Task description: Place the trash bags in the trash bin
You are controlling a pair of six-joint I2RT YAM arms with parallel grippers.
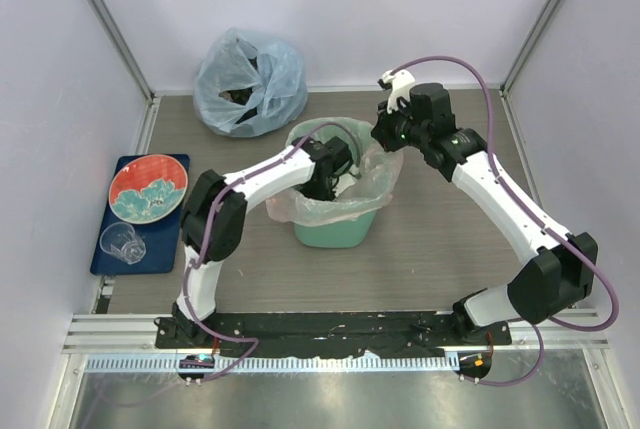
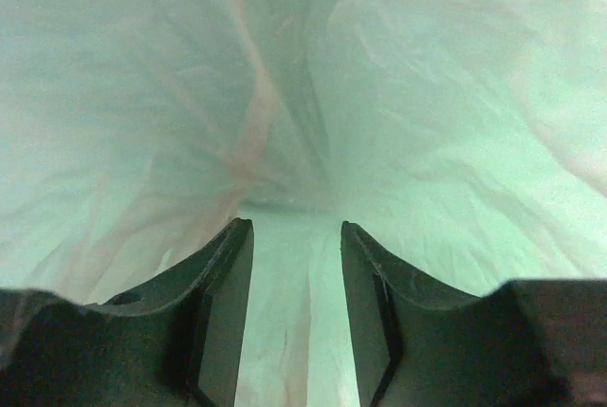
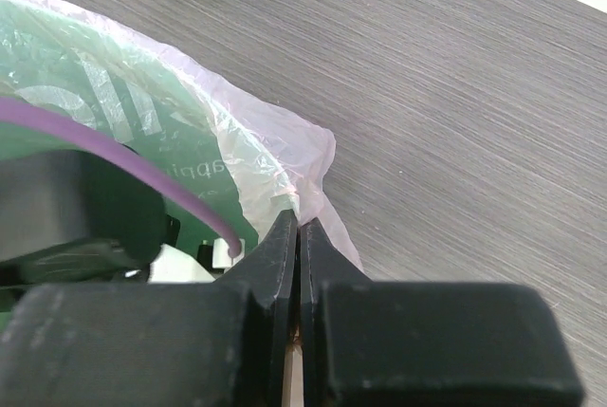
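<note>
Top external view: the pale-pink trash bag (image 1: 372, 181) lines the mint-green trash bin (image 1: 335, 231), its crinkled edge spilling over the rim on the bin's right and near sides. The bin stands upright on the grey bench (image 1: 450, 249). The left claw (image 1: 325, 181) reaches down into the bin's mouth. Its wrist camera shows the jaws parted with nothing between them, surrounded by translucent plastic tinted green. The right claw (image 1: 388, 137) sits at the bin's right rim. Its wrist camera shows the fingers (image 3: 280, 265) clenched on a fold of the bag's edge just outside the rim. A bulging pale-blue bag (image 1: 250, 84) rests near the back wall, apart from the bin. At far left, a red-and-teal plate (image 1: 148, 187) and a clear cup (image 1: 122, 242) lie on a dark blue tray (image 1: 170, 244).
</note>
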